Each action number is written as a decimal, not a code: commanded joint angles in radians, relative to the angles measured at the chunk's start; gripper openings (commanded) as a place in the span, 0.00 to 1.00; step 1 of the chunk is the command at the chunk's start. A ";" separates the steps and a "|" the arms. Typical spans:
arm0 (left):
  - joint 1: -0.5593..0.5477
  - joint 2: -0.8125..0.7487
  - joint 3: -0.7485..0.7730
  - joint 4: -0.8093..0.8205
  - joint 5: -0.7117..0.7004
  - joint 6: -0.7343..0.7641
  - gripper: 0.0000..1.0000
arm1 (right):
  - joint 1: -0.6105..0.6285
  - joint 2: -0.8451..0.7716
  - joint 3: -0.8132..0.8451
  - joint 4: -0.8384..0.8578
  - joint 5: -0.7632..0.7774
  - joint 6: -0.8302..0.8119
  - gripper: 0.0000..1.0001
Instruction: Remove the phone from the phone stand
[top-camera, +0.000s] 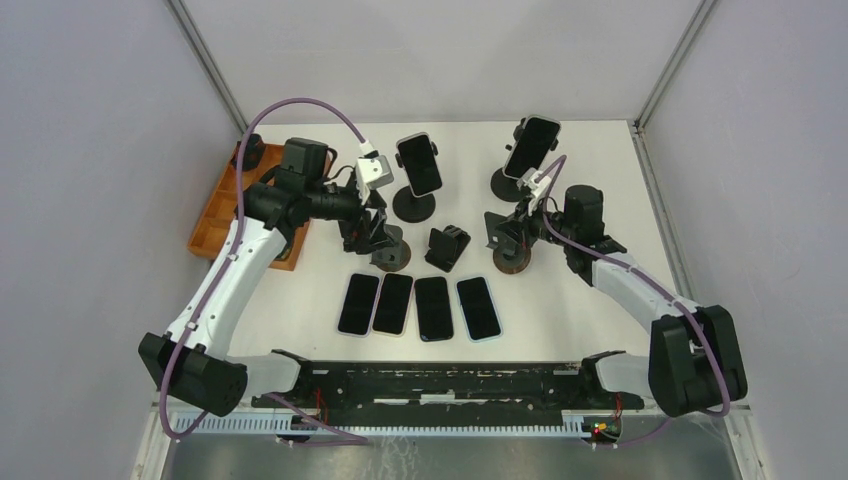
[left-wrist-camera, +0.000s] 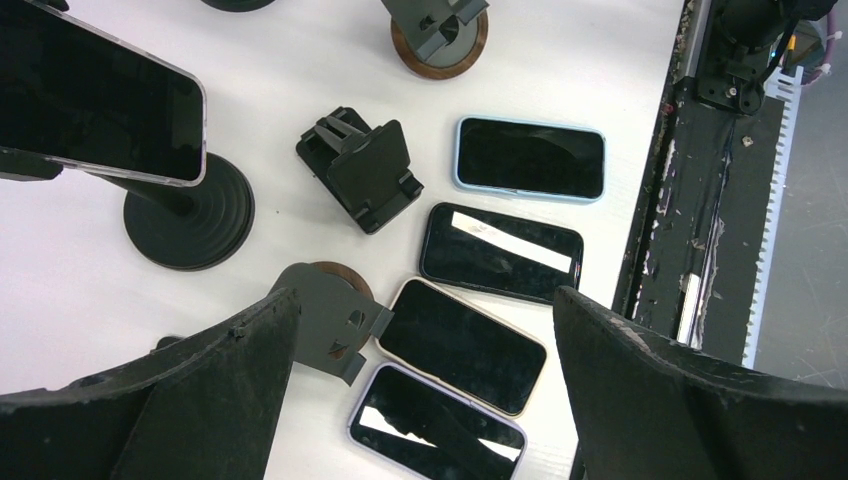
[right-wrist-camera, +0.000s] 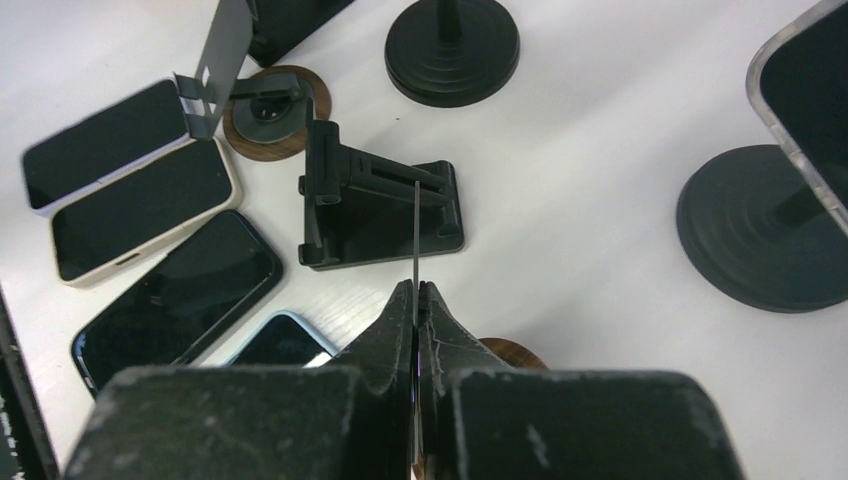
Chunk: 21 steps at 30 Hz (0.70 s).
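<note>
Looking down from the top, two phones sit up on black stands at the back of the white counter (top-camera: 600, 200). The first phone (top-camera: 418, 165) is on the left black stand (top-camera: 413, 205). The second phone (top-camera: 531, 147) is on the right black stand (top-camera: 506, 184). Four flat phones (top-camera: 418, 306) lie side by side near the front. The left pincer (top-camera: 375, 238) hangs over a gray stand (top-camera: 391, 258) with a round wooden foot. The right pincer (top-camera: 512, 235) is at another stand with a wooden foot (top-camera: 513, 260). A small folding stand (top-camera: 447, 247) sits between the two. An orange tray (top-camera: 215, 235) is far to the left.

From the left wrist, the left pincer (left-wrist-camera: 425, 300) is spread wide and holds nothing. The gray stand (left-wrist-camera: 325, 315) and the flat phones lie below it. The first phone (left-wrist-camera: 95, 100) is up on its black stand (left-wrist-camera: 190, 215), off to the upper left, apart from the fingers (left-wrist-camera: 200, 400).

From the right wrist, the right pincer (right-wrist-camera: 415, 290) is squeezed tight on a thin plate (right-wrist-camera: 415, 230) that sticks up from it. The second phone (right-wrist-camera: 805, 90) is on its stand (right-wrist-camera: 765, 235) at the right edge, well apart from the pincer.
</note>
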 joint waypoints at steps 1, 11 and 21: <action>0.003 0.002 0.035 -0.008 -0.010 -0.027 1.00 | -0.028 0.033 -0.004 0.201 -0.155 0.091 0.05; 0.005 0.016 0.034 0.007 -0.067 -0.035 1.00 | -0.046 0.015 0.086 0.007 0.034 0.029 0.55; 0.090 0.078 0.089 0.045 -0.048 -0.113 1.00 | 0.038 -0.073 0.264 0.002 0.095 0.102 0.98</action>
